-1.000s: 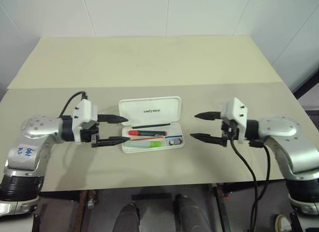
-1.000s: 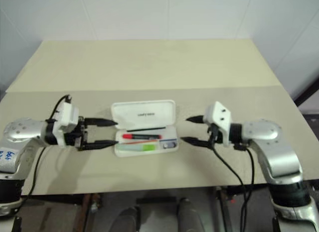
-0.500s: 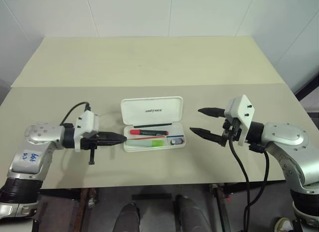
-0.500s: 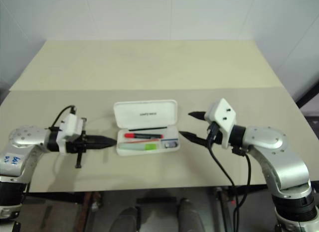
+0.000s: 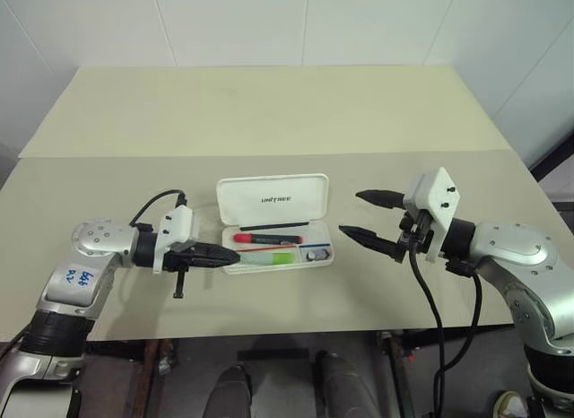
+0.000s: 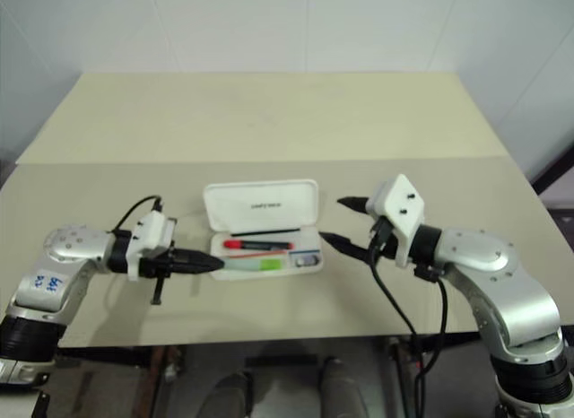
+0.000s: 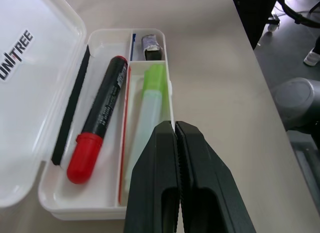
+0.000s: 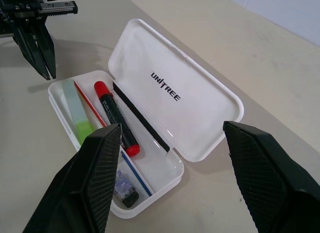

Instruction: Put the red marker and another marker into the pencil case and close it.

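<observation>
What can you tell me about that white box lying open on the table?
The pencil case is a flat white box of hard-looking plastic with rounded corners, lying on the beige table. Its hinged lid is folded back, with dark UNITREE lettering inside. The tray, split by thin walls, holds the red marker, a pale green marker, a thin black pen, a thin red stick and a small shiny piece. Neither tool touches it.

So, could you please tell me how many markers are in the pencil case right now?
2. The red marker lies in the case beside a thin black pen; the green marker lies in the front compartment, apart from the red one. Nothing appears hidden.
</observation>
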Robot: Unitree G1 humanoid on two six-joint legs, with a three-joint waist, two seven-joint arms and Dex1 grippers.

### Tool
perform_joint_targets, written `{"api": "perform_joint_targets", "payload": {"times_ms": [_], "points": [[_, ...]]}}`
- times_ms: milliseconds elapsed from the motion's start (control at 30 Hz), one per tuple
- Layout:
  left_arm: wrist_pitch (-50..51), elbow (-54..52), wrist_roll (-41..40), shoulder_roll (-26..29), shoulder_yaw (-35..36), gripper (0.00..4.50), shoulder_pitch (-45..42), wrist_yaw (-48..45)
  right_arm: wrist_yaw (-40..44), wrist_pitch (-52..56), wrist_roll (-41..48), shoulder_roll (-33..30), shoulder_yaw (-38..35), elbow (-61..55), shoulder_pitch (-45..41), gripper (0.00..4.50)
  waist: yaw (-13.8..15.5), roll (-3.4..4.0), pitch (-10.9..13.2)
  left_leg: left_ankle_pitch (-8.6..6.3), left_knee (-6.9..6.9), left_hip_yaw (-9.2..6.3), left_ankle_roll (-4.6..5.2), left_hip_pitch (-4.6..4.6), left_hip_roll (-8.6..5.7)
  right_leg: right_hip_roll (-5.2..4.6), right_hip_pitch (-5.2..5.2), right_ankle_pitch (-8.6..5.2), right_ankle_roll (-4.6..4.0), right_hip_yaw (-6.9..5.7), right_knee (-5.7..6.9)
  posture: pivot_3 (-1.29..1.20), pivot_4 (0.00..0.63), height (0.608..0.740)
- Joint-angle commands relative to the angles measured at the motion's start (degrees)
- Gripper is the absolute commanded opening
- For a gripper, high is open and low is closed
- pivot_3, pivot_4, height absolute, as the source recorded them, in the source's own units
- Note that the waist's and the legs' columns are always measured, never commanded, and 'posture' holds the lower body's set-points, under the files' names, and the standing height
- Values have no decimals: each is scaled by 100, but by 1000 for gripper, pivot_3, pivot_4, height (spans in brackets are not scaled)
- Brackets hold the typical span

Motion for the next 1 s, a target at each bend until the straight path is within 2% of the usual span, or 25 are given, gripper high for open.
{"api": "perform_joint_targets", "payload": {"times_ms": [33,633,1000], "points": [[-33,18,146,17,-55,51,-80,40,-102,-24,121,-61,-202,-221,-25,3428,-2,0,0,0,-1,0,0,0,0,0,0,0,0,0,0,0,150,740],[-390,429,771,-320,-357,51,-256,445,-302,-7,294,-111,-176,-354,-141,3428,12,0,0,0,1,-1,0,0,0,0,0,0,1,0,0,0,150,740],[-202,418,403,-560,-222,51,-258,405,-338,-31,314,-92,-144,-359,-123,3428,24,0,0,1,1,-1,1,0,0,0,2,1,1,0,0,0,150,740]]}}
